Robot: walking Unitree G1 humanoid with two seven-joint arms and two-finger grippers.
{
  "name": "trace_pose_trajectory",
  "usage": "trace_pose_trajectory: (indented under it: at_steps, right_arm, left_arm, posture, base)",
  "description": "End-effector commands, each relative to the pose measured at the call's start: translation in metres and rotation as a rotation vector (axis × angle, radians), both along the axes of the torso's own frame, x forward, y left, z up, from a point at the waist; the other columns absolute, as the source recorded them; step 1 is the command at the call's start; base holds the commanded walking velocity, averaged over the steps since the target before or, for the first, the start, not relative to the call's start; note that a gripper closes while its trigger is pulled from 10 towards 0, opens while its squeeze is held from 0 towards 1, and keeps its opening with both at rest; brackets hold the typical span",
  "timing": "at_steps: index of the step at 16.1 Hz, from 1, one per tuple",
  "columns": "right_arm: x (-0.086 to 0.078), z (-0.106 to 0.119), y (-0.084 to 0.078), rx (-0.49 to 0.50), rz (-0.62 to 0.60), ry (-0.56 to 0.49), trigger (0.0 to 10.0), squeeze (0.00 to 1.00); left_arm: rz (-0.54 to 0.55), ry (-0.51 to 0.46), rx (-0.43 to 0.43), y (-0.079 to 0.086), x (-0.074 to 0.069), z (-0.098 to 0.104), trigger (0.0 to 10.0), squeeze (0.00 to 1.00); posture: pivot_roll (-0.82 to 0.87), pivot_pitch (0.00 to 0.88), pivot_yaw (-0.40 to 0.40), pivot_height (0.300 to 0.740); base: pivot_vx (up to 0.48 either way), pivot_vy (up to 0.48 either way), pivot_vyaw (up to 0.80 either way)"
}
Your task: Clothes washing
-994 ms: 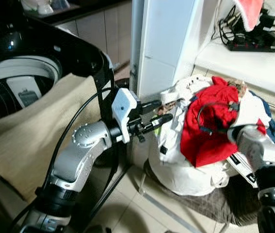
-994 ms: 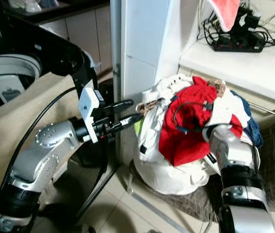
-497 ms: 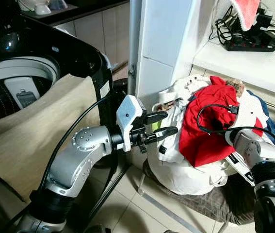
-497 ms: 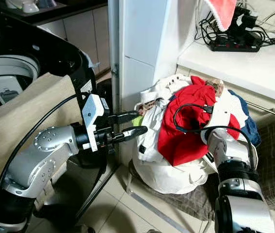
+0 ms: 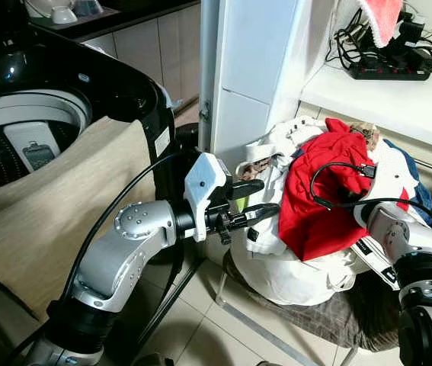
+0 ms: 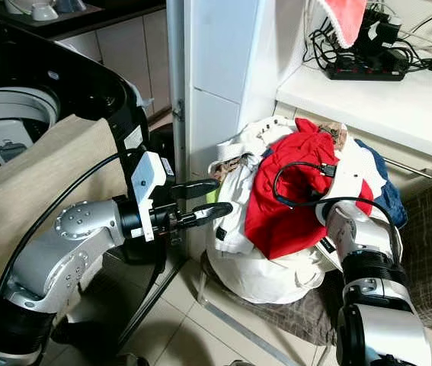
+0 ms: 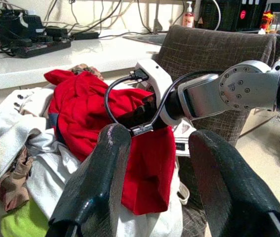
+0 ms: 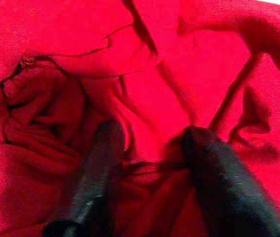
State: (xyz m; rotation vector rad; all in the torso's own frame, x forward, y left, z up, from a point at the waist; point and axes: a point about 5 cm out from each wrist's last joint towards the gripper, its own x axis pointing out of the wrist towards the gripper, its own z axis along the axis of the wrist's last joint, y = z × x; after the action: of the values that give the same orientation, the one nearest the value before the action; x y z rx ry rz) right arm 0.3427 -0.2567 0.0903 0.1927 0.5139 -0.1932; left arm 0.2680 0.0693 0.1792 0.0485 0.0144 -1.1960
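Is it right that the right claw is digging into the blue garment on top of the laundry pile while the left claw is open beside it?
Not quite. The right claw is pushed into the red garment, not a blue one, as the right wrist view shows. The left claw is indeed open beside the laundry pile.

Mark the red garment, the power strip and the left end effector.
red garment (image 5: 318, 213), left eye view, on its broad front fold.
power strip (image 5: 393, 71), left eye view, on the black body.
left end effector (image 5: 257, 198), left eye view, midway between the open fingertips.
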Motion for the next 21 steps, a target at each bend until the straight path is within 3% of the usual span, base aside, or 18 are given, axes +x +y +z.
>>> trace_pose_trajectory:
  at_steps: [1, 5, 8, 17, 21]
  right_arm:
    - [0.002, 0.001, 0.004, 0.012, 0.014, -0.007, 0.0, 0.0]
    - [-0.001, 0.001, 0.002, 0.006, 0.013, -0.01, 0.0, 0.0]
    - [-0.001, 0.011, 0.0, -0.013, 0.022, -0.039, 0.0, 0.0]
    - [-0.028, 0.05, -0.006, -0.135, 0.098, -0.109, 0.0, 0.0]
    - [-0.032, 0.067, -0.005, -0.145, 0.106, -0.145, 0.0, 0.0]
  left_arm:
    - [-0.002, -0.011, 0.004, 0.0, -0.003, 0.002, 10.0, 0.0]
    - [0.019, -0.022, 0.009, 0.003, 0.003, 0.003, 10.0, 0.0]
    - [0.03, -0.027, 0.013, 0.006, 0.004, 0.004, 10.0, 0.0]
    - [0.07, -0.053, 0.015, 0.007, 0.007, 0.007, 10.0, 0.0]
    - [0.087, -0.056, -0.001, 0.006, 0.01, 0.009, 10.0, 0.0]
  posture:
    - [-0.1, 0.0, -0.02, 0.74]
    - [-0.1, 0.0, -0.019, 0.74]
    - [-0.1, 0.0, -0.017, 0.74]
    - [-0.1, 0.0, -0.018, 0.74]
    - [-0.11, 0.0, -0.017, 0.74]
  base:
    - [0.0, 0.0, 0.0]
    - [0.0, 0.0, 0.0]
    - [0.0, 0.0, 0.0]
    - [0.0, 0.0, 0.0]
    - [0.0, 0.0, 0.0]
